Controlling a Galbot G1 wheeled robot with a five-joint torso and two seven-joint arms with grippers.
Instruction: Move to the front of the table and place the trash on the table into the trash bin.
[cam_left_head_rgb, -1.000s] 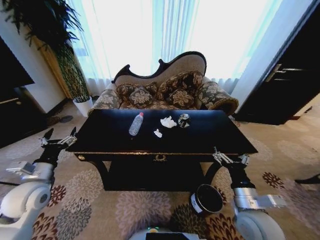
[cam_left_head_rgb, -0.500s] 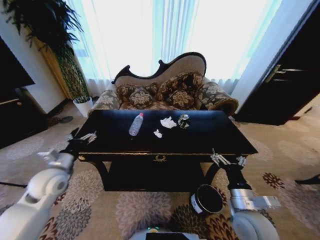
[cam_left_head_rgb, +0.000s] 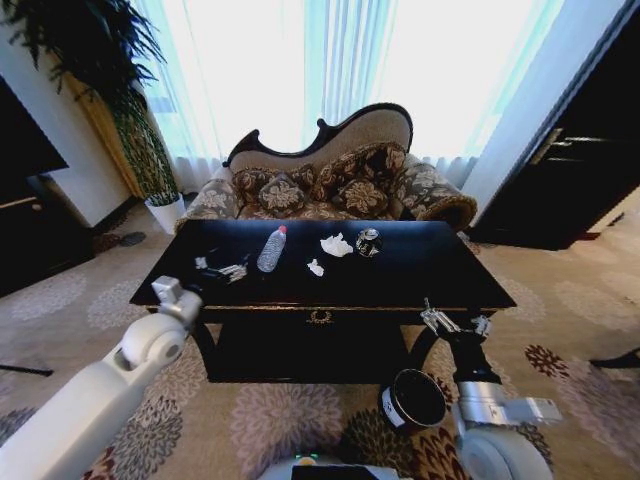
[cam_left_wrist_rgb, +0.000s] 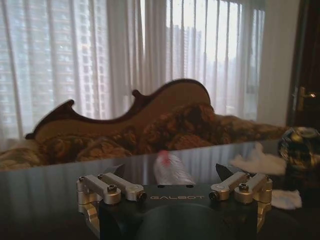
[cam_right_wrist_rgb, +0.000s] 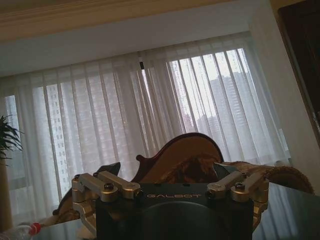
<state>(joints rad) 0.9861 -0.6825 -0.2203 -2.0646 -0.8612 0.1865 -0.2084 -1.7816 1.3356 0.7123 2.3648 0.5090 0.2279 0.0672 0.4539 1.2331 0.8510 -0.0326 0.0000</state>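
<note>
left gripper (cam_left_head_rgb: 222, 268) held over worktop (cam_left_head_rgb: 420, 270), jaws apart, near bottle (cam_left_head_rgb: 272, 248) | right gripper (cam_left_head_rgb: 456, 322) parked at worktop front edge, jaws apart | tissues (cam_left_head_rgb: 336, 244), cup (cam_left_head_rgb: 368, 241) mid-worktop | bin (cam_left_head_rgb: 412, 398) on floor

You can read "GALBOT" on the body of the left gripper (cam_left_wrist_rgb: 170, 172) in the left wrist view. The same word stands on the right gripper (cam_right_wrist_rgb: 170, 172) in the right wrist view. The white label on the trash bin (cam_left_head_rgb: 414, 398) is too small for you to read.
</note>
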